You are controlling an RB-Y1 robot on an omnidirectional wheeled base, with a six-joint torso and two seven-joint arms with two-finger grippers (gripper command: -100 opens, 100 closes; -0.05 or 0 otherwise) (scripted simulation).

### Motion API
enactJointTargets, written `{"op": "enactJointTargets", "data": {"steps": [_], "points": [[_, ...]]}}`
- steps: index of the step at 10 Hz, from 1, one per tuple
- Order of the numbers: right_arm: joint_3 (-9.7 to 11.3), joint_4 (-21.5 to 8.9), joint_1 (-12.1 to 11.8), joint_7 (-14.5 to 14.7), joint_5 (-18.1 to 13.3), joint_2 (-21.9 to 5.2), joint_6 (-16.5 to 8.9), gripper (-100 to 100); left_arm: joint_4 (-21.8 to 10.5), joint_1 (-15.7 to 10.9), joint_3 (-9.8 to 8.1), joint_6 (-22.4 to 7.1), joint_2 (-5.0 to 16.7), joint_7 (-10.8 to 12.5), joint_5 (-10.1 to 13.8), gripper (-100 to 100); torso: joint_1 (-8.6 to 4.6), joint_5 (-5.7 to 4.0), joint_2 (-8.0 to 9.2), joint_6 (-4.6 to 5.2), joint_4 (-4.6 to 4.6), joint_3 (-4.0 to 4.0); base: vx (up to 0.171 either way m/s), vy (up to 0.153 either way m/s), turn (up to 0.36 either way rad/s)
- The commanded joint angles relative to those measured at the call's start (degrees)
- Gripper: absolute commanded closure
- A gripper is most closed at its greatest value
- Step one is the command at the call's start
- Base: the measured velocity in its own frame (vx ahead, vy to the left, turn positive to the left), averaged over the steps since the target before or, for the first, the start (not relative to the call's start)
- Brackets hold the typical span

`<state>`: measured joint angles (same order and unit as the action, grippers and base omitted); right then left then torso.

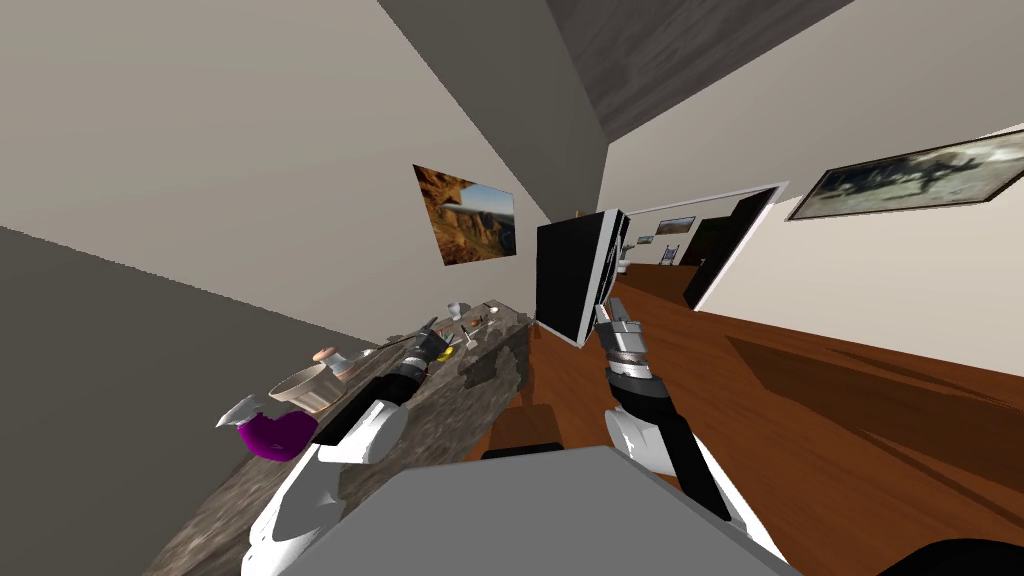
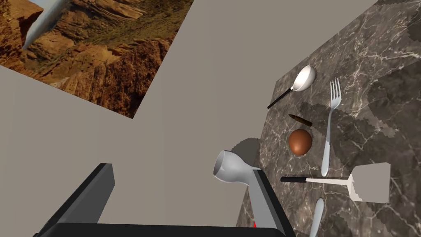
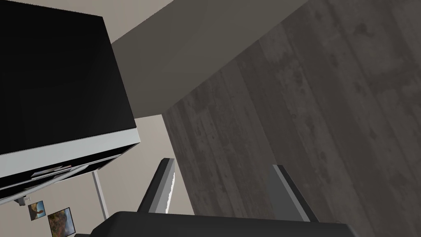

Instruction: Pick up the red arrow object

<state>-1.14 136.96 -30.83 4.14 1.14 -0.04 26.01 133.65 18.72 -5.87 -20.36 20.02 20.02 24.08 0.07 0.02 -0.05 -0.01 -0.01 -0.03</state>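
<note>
My left claw (image 2: pixel 181 168) hangs over the far end of the desk (image 2: pixel 370 61), its fingers (image 2: pixel 263 197) spread wide with nothing between them. A sliver of the red arrow (image 2: pixel 255 224) peeks out at the base of one finger, on its inner edge, close to the claw's body. The rest is hidden, so I cannot tell whether they touch. Just past that fingertip is a grey goblet (image 2: pixel 232 166), at the desk's edge by the wall. Beyond it lies a brown egg (image 2: pixel 300 142) with a small brown stick (image 2: pixel 300 120) just beside it. A fork (image 2: pixel 329 127) runs alongside both. A spatula (image 2: pixel 366 183) with a black handle lies across near the fork's handle end, and a ladle (image 2: pixel 303 78) sits farthest out. At the desk's near end, by my left arm, are a bowl (image 1: pixel 300 385) and a purple thing (image 1: pixel 275 435). My right claw (image 3: pixel 223 163) is raised, well clear of the desk, beside a black panel (image 1: pixel 572 275), its fingers apart and empty.
</note>
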Motion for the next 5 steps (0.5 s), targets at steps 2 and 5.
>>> {"op": "enactJointTargets", "data": {"steps": [2,5], "points": [[0.00,0.00,0.00,0.00,0.00,0.00,0.00,0,-0.09,-0.44,-0.16,-3.56,0.29,1.07,0.78,-100,0.01,0.01,0.00,-0.02,0.00,0.00,0.010,0.020,-0.032],[0.00,0.00,-0.01,0.00,0.00,0.00,0.00,0,-0.76,-1.42,-0.65,-7.81,1.38,3.10,2.73,-100,0.03,0.01,-0.02,-0.03,-0.01,-0.01,0.012,0.023,-0.048]]}}
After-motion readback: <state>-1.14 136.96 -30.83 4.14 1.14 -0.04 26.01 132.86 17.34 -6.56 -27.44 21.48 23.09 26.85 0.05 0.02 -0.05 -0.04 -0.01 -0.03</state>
